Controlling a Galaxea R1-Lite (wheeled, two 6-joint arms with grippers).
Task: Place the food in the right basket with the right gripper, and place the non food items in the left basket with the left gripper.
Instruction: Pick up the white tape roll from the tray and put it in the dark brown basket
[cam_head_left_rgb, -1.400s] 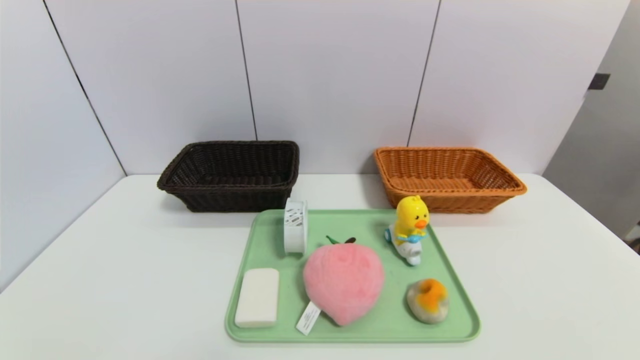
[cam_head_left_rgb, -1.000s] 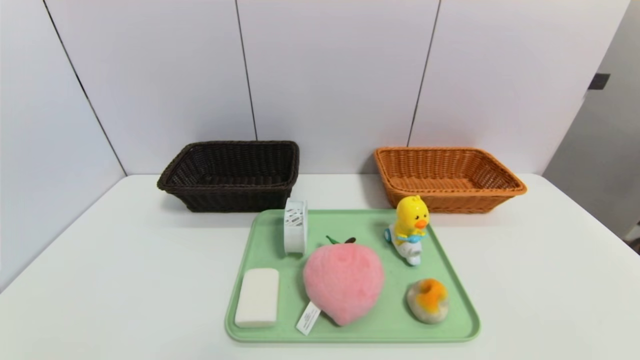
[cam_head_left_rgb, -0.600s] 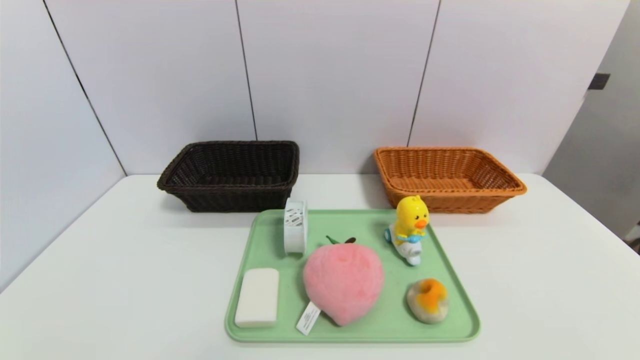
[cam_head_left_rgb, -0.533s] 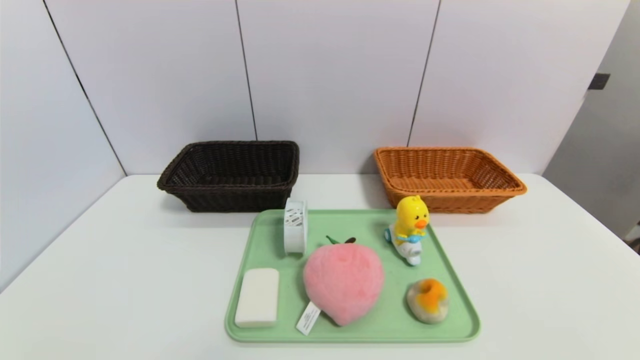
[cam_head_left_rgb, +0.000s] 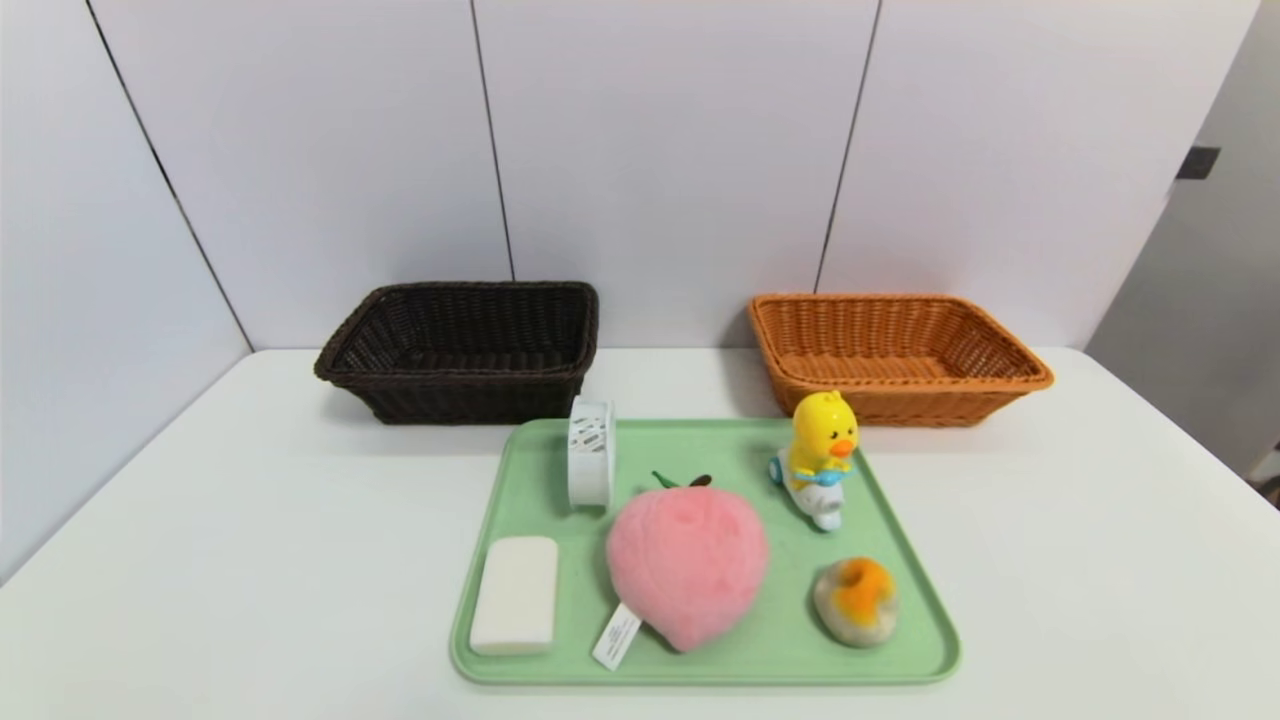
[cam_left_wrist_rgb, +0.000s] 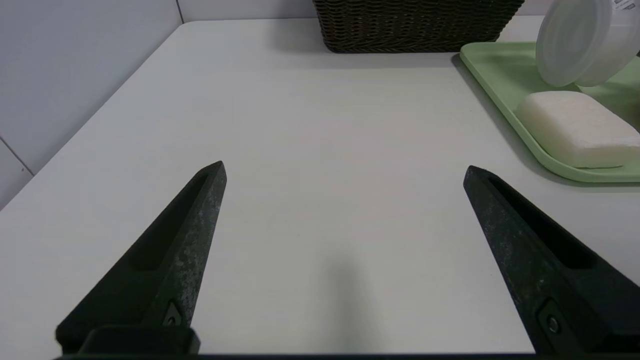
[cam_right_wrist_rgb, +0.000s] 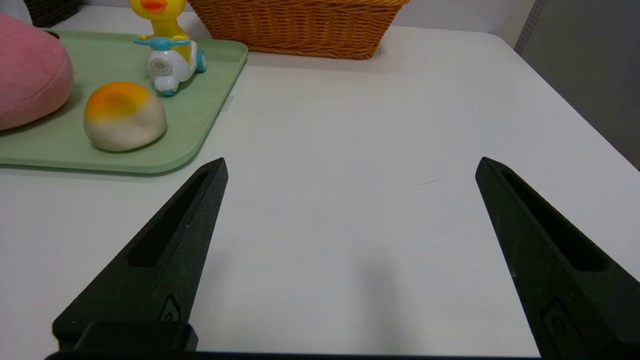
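Fingers (cam_left_wrist_rgb: 200, 235) on left gripper (cam_left_wrist_rgb: 345, 167) and right gripper (cam_right_wrist_rgb: 350, 162) spread wide (both empty) — bare table (cam_head_left_rgb: 250, 540) flanks the tray (cam_head_left_rgb: 930, 640).

Duck toy's (cam_right_wrist_rgb: 165, 47) head cropped

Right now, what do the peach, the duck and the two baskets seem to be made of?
Peach: soft plush fabric, judging by the fuzzy matte surface and the sewn-on tag.
Duck: hard moulded plastic, probably; it is smooth, with slightly glossy, solid colours.
Dark basket and orange basket: woven wicker or plastic rattan; the plaited strands show, but the look cannot tell which.
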